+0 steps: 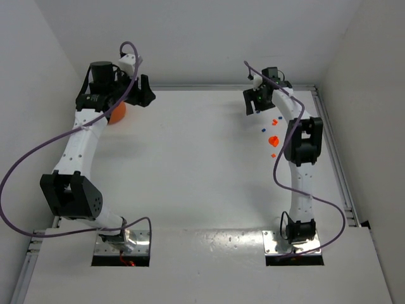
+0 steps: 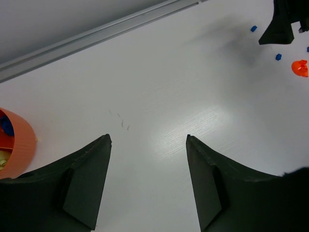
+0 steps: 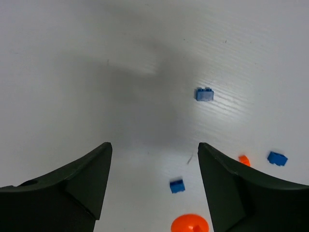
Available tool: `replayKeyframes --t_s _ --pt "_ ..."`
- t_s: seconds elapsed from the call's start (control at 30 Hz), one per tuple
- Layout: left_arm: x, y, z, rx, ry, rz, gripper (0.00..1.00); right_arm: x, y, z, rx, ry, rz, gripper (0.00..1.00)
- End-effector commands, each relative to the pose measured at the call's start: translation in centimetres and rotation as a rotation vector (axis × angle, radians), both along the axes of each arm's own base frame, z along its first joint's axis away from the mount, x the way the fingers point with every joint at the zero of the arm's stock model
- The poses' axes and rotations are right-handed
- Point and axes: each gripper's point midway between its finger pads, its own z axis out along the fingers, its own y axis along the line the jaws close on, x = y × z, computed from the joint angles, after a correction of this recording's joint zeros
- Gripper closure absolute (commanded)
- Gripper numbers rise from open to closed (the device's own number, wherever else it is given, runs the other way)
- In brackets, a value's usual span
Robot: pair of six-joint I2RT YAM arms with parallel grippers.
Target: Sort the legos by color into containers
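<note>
Legos (image 3: 204, 94): tiny bricks, likely light, hard and slick, loose on the table (image 3: 72, 58) under your right gripper (image 3: 154, 145), jaws wide and empty; pinch one low across its flat sides for the bowl (image 2: 21, 140) beside the left gripper (image 2: 148, 137), also wide and empty.

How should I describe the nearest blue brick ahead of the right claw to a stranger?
On the white table, find the right claw at the far right. Ahead of it lies a scatter of small pieces. The brick is the blue one lying alone, nearest to the claw; two other blue bricks lie farther off, by the orange pieces.
</note>
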Motion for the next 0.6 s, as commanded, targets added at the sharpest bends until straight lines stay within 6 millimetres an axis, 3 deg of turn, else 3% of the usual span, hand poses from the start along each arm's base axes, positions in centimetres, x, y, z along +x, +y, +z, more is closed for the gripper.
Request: replayKeyframes --t_s 0.0,0.2,0.23,0.27,0.47,0.57 --pt "-0.2 0.1 1.9 0.008 -0.063 -0.004 0.31 1.9 -0.8 -0.9 -0.037 -0.025 -0.009 0.28" --pt "0.1 -0.3 1.0 -0.015 -0.03 -0.013 0.31 3.8 -2.1 -2.0 -0.103 -0.079 -0.059 0.37" --pt "0.1 -0.3 1.0 -0.015 -0.03 -0.013 0.31 4.4 -2.6 -1.3 -0.102 -0.096 -0.069 0.37" --pt "0.4 -0.3 1.0 -0.015 -0.029 -0.013 0.31 4.5 -2.8 -2.5 -0.111 -0.077 -0.074 0.37" --pt "0.4 -0.3 0.9 -0.015 -0.029 -0.013 0.31 5.0 -2.8 -3.1 -0.111 -0.083 -0.074 0.37" --pt "0.4 -0.3 0.9 -0.015 -0.029 -0.013 0.3 4.8 -3.3 -4.6 -0.113 -0.058 -0.082 0.37"
